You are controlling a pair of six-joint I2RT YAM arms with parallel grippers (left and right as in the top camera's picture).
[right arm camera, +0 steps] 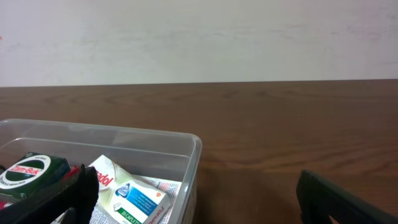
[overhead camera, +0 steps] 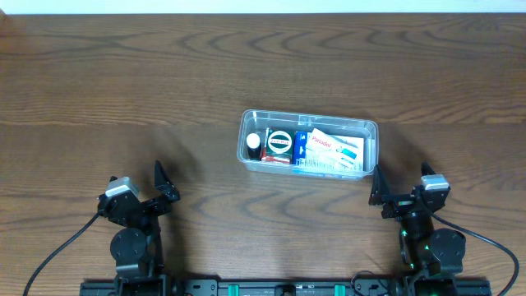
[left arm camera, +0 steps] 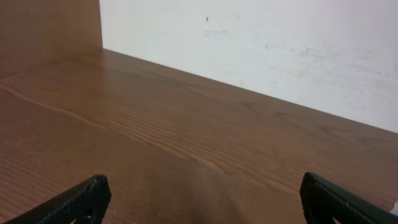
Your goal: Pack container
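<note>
Brown wood-grain surface [overhead camera: 164, 90] is running back to a white wall [overhead camera: 263, 6]. The clear container [overhead camera: 309, 114] is sitting a little right of centre, holding a small white-capped bottle [overhead camera: 253, 142], a green-labelled Zam-Buk pack [overhead camera: 279, 144] and a Panadol box [overhead camera: 335, 148] side by side. Left fingers [left arm camera: 81, 199] are standing wide apart over bare wood, well apart from the container. Right fingers [right arm camera: 339, 199] are also standing apart, gripping nothing, near the container's near right corner.

Clear rectangular container [overhead camera: 309, 144], upright on table, lidless, packed with small boxes
</note>
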